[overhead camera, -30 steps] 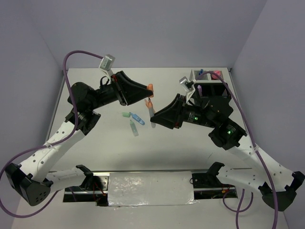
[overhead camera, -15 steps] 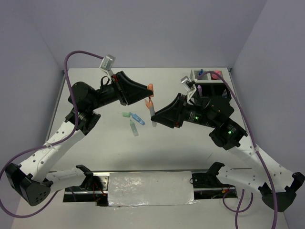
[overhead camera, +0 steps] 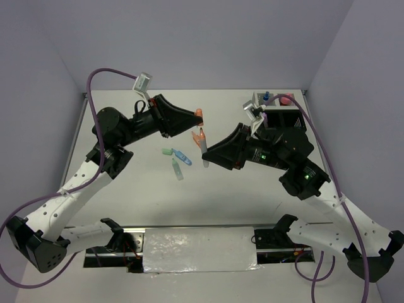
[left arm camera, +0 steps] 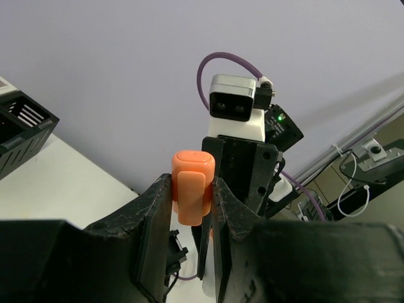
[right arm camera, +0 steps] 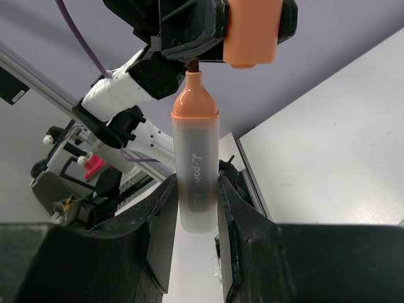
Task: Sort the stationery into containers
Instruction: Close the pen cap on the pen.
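Over tabletop [overhead camera: 221, 189], left end effector [left arm camera: 191, 211] pinches cap [left arm camera: 193, 180]; right end effector [right arm camera: 197, 205], marker [right arm camera: 196, 151].

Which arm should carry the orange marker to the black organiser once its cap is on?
Right. The right gripper grips the marker body, and the black organiser stands on that arm's side, far right. The left gripper pinches only the orange cap.

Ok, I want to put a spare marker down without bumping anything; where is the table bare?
Bare table lies between the three loose markers and the near edge, and along the far edge between the left gripper and the white tray. Crowded: the middle, where the right gripper meets the left, and the far right corner by the black organiser.
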